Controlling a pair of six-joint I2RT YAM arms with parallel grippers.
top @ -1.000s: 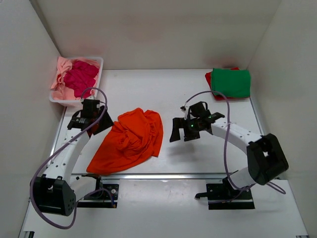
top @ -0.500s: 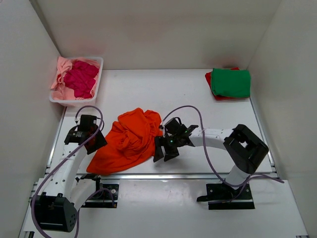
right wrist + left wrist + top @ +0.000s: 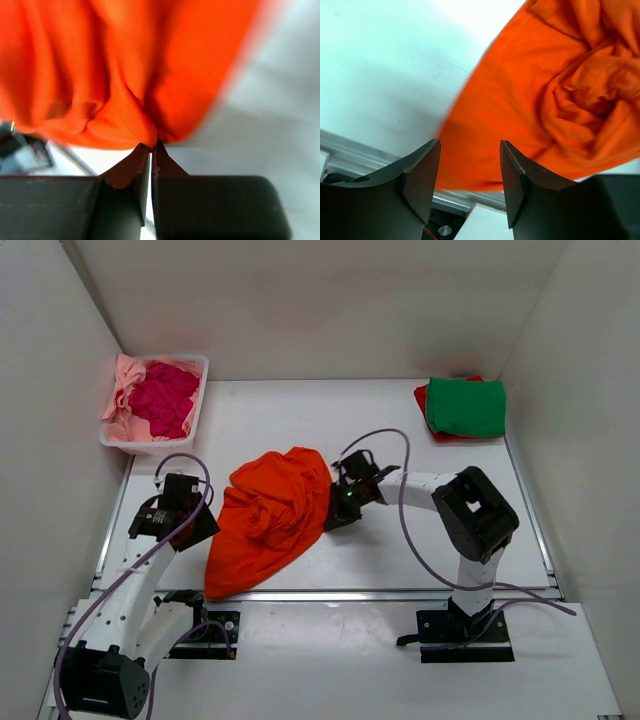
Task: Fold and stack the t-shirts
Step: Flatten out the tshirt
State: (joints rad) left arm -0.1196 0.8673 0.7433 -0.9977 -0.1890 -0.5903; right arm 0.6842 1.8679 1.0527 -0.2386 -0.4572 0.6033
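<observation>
Right gripper has closed on the orange t-shirt, seemingly its edge.

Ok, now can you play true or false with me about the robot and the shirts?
1. The right gripper is pinching the orange t-shirt. True.
2. The left gripper is squeezed shut on the orange t-shirt. False: its jaws are open and it grips nothing.
3. The green t-shirt lies on top of the red t-shirt in the far right corner. True.
4. The white basket is empty. False: it holds the magenta t-shirt and the light pink t-shirt.
5. The orange t-shirt is neatly folded. False: it is a crumpled heap.
</observation>
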